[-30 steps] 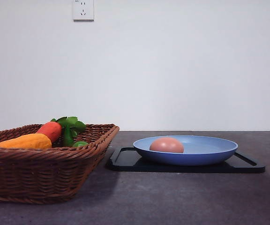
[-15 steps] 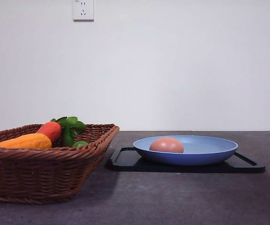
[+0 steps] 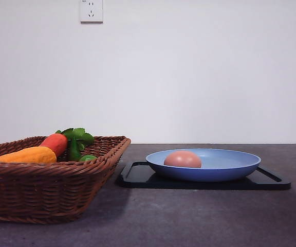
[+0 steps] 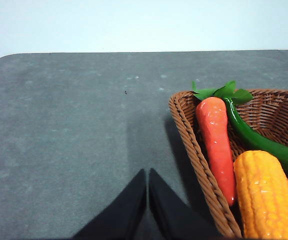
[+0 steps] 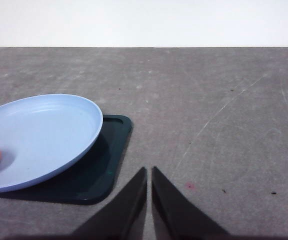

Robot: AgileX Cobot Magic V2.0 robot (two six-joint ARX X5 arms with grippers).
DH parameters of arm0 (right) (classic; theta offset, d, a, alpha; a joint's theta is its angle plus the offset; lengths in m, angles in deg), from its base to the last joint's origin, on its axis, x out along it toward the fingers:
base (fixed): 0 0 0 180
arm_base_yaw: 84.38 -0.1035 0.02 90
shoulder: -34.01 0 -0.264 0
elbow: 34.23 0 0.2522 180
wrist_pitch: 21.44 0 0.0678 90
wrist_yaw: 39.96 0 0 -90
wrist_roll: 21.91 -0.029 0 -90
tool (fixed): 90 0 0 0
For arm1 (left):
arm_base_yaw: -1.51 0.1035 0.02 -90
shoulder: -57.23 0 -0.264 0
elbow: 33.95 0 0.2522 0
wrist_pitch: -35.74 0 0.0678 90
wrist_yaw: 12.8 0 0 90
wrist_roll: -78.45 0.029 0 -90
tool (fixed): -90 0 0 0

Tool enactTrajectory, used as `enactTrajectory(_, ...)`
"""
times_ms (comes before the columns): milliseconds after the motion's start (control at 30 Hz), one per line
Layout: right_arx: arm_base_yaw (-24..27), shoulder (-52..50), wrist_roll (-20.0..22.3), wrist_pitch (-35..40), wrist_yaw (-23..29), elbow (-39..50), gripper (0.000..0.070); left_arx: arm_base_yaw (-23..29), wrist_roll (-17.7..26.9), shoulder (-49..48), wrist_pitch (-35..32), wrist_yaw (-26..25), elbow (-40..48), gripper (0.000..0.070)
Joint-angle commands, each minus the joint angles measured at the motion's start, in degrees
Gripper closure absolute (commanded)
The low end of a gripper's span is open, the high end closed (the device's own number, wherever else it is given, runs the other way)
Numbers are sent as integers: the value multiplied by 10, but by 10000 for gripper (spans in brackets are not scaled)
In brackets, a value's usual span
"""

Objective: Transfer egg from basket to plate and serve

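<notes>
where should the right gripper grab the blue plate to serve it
Probably the near right rim of the plate, approached from the right gripper side. The upturned edge overhangs the black tray, leaving room for a finger underneath, and the egg sits left of center, away from that edge.

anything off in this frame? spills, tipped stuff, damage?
Nothing stands out. The egg sits in the plate, which rests level on the black tray. The basket is upright, with the toy vegetables inside. Both hands are shut and empty.
</notes>
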Motion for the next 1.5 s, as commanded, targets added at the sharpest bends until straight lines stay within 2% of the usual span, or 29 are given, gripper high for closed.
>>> enactTrajectory(0,0,0,-4,7,0,3,700,1,-2,-1,2,1,16,700)
enactTrajectory(1467,0,0,-4,7,0,3,700,1,-2,-1,2,1,16,700)
